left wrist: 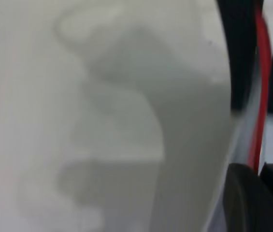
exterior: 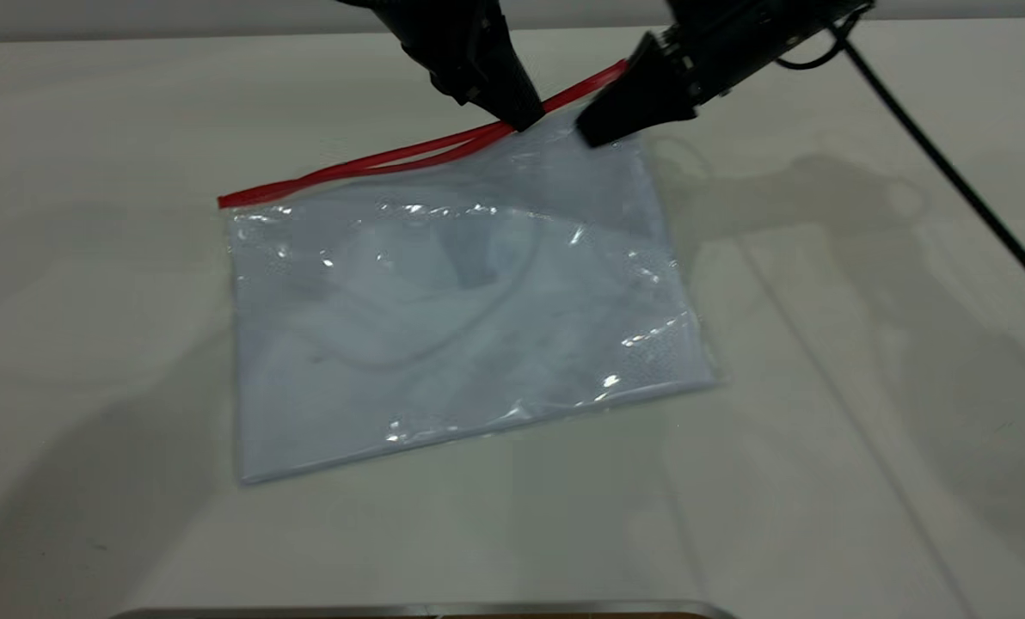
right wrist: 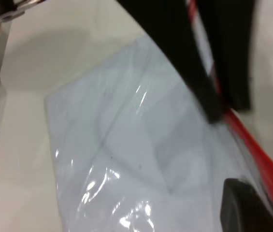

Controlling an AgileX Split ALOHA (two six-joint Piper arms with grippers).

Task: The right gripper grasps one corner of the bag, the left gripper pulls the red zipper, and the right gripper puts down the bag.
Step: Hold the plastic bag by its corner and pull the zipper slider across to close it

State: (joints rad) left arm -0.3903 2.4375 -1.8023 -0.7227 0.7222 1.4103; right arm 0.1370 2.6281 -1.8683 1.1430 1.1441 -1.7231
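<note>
On the pale table (exterior: 865, 387) lies the bag (exterior: 461, 318), flat apart from its far right corner, which the right gripper (exterior: 603, 129) pinches between closed fingers and holds slightly raised. Along the bag's far edge runs the red zipper (exterior: 366, 163). The left gripper (exterior: 525, 116) has its tips closed around that strip about two thirds of the way toward the held corner; left of it the strip has parted into two lines. The two grippers sit near each other.
</note>
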